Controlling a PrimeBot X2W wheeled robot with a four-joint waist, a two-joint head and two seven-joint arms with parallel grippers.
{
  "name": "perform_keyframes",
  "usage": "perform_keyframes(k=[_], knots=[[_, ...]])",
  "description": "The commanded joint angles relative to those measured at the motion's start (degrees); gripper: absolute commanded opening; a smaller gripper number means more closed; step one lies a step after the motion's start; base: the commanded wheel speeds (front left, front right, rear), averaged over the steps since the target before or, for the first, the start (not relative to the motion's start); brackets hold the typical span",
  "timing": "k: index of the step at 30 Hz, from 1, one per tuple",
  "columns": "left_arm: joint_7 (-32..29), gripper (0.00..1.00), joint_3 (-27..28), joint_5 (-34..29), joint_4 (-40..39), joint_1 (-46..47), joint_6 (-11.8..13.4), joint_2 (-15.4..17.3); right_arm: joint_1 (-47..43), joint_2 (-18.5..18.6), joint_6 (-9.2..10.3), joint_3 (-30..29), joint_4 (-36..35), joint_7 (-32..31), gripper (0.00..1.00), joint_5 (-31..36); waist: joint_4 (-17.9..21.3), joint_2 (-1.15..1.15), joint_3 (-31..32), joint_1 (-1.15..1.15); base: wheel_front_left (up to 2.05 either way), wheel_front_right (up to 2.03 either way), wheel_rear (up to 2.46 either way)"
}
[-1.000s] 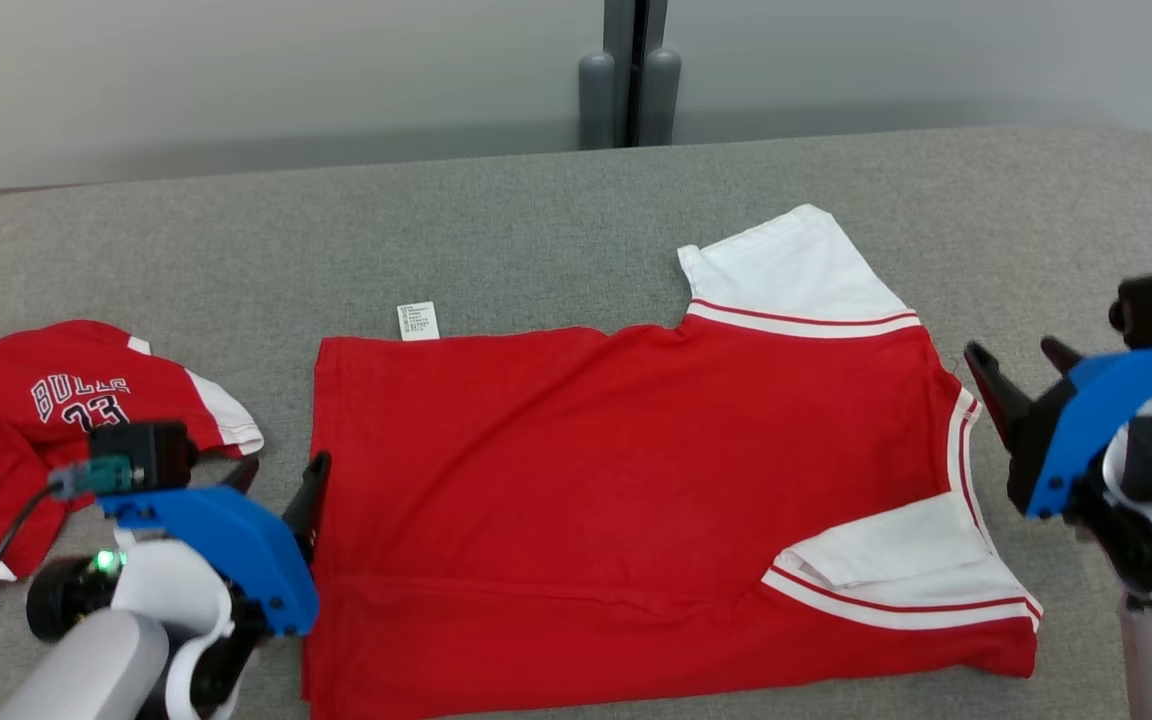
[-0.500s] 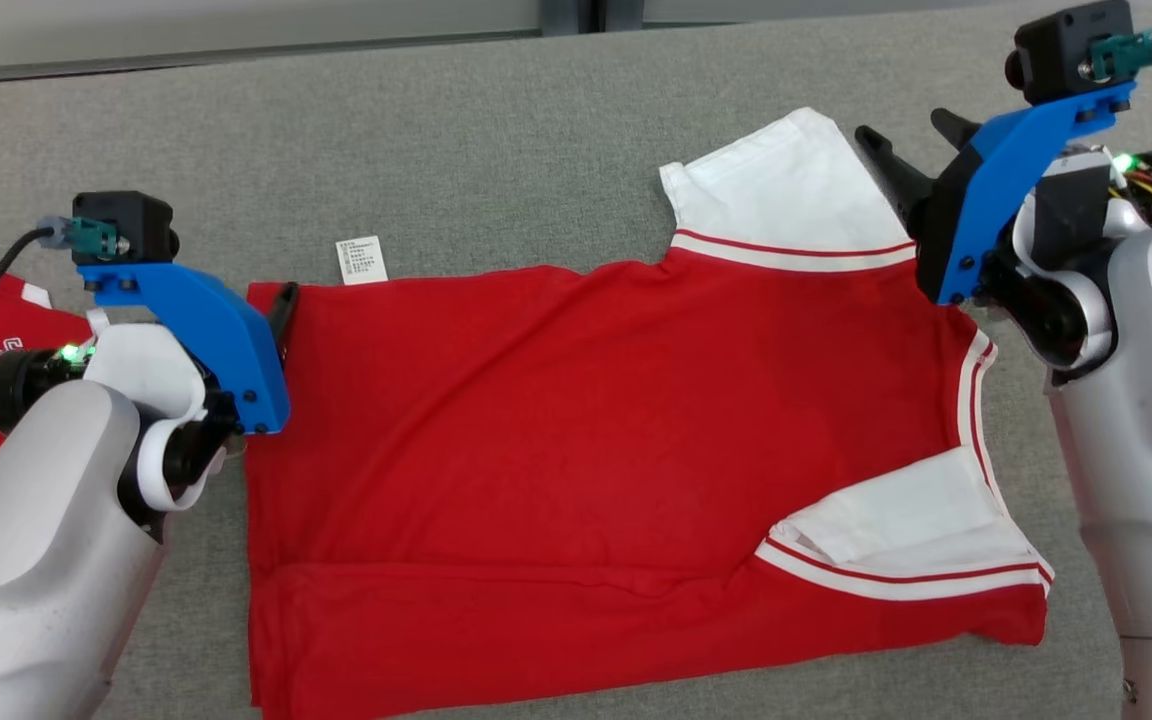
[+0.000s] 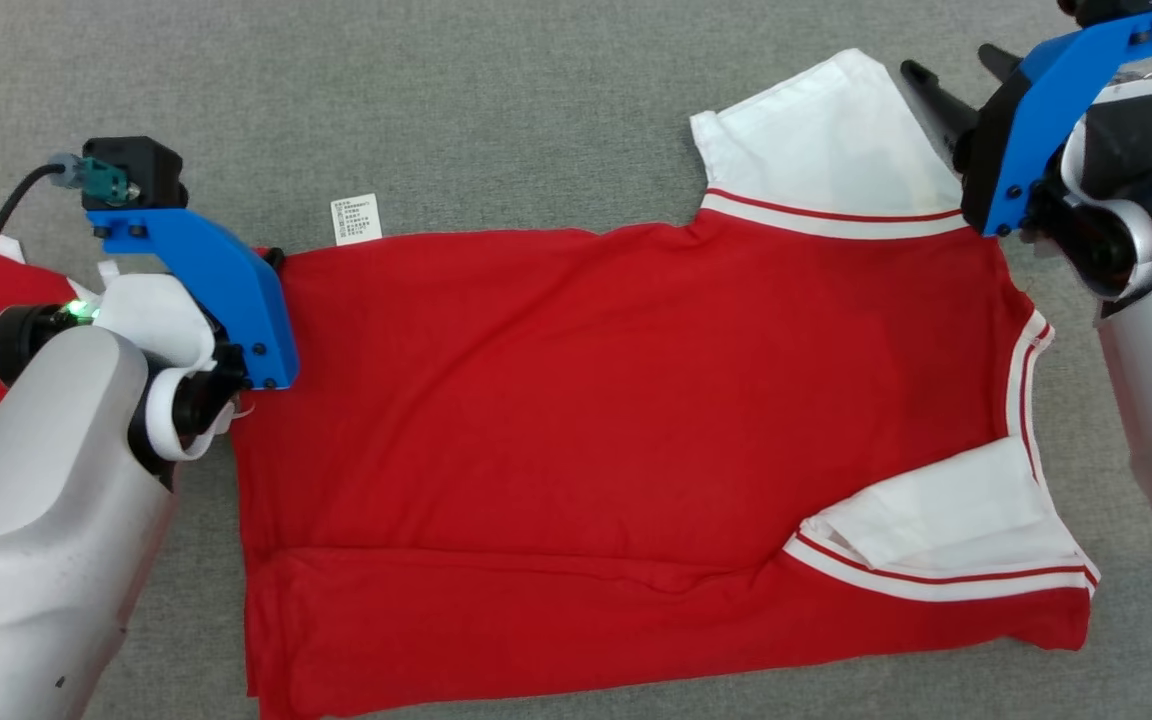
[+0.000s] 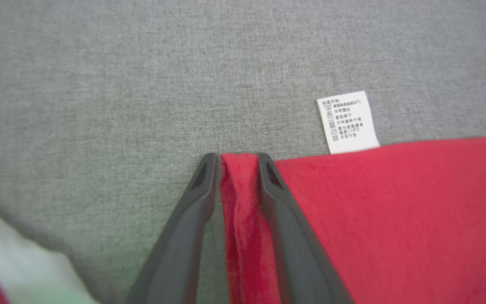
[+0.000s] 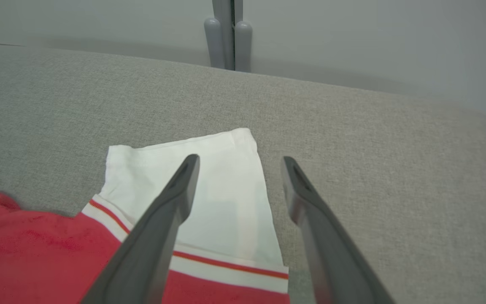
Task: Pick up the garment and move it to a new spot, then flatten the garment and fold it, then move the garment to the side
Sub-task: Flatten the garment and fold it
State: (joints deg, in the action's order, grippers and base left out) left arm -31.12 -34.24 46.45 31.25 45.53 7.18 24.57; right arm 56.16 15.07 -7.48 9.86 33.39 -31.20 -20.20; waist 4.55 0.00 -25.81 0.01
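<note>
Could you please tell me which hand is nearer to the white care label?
Left. The left hand grips a corner of the red shirt, right beside the care label; the right hand hovers open over the white sleeve at the shirt's far end.

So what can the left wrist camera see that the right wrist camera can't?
Left wrist view: the left gripper pinching a bunched corner of the red T-shirt with white sleeves, and a small white printed care label beside it. Right wrist view: the open right gripper above the edge of one white sleeve, plus two grey posts at the back. Both: that red T-shirt and the grey fabric surface.
</note>
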Motion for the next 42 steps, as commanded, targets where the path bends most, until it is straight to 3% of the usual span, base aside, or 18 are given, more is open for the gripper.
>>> perform_keyframes(k=[1,12,20,21,23,24,25,26,34,42], knots=[[-1.25,0.0,-1.85,0.2,1.39,-2.78,-0.08,-1.37,1.72,0.7,-0.03,-0.5,0.85,0.06,1.0,0.49,-1.1,0.0,-0.83,-0.01,0.0,0.0,0.0],[6.82,0.0,-4.04,-2.57,-5.86,-2.57,-2.04,-5.35,8.25,2.89,-0.02,-8.03,11.74,-1.29,1.0,8.75,-8.51,0.0,-4.43,-0.01,0.0,0.0,0.0],[9.1,0.0,-5.46,-2.95,-6.81,-2.05,-3.24,-7.77,8.61,1.59,-0.03,-12.3,17.62,-3.04,1.0,13.11,-11.28,0.0,-5.5,-0.01,0.0,0.0,0.0],[9.23,0.0,-5.61,-2.83,-6.62,-2.1,-3.35,-7.85,8.37,1.24,-0.06,-12.37,18.26,-3.48,0.97,13.28,-11.33,0.0,-5.49,-0.01,0.0,0.0,0.0],[10.22,0.0,-5.48,-3.05,-6.48,-2.08,-3.63,-7.9,8.04,0.8,-0.05,-12.24,19.14,-3.94,0.6,13.27,-11.2,0.0,-5.35,-0.01,0.0,0.0,0.0],[10.85,0.0,-5.25,-3.06,-6.45,-2.09,-3.67,-7.78,8.13,0.8,-0.04,-12.05,19.24,-3.71,0.31,13.11,-10.99,0.0,-5.3,-0.01,0.0,0.0,0.0],[11.91,0.0,-4.84,-3.39,-6.43,-2.02,-3.46,-7.57,8.32,0.78,-0.03,-11.77,18.9,-2.66,0.07,13.03,-10.65,0.0,-5.22,-0.01,0.0,0.0,0.0],[12.6,0.0,-4.6,-3.57,-6.36,-2.0,-3.36,-7.43,8.5,0.8,-0.03,-11.59,18.45,-1.75,0.0,12.89,-10.33,0.0,-5.11,-0.01,0.0,0.0,0.0],[23.39,0.0,-2.1,-4.97,-5.32,-3.06,-3.59,-6.5,6.7,1.9,-0.03,-7.55,14.46,7.45,0.0,8.56,-7.7,0.0,-1.8,-0.01,0.0,0.0,0.0],[30.88,0.0,-1.46,-5.23,-3.09,-7.13,-4.67,-5.58,-0.14,5.29,-0.03,-0.74,9.06,11.17,0.0,-0.73,-5.53,0.0,3.81,-0.01,0.0,0.0,0.0]])
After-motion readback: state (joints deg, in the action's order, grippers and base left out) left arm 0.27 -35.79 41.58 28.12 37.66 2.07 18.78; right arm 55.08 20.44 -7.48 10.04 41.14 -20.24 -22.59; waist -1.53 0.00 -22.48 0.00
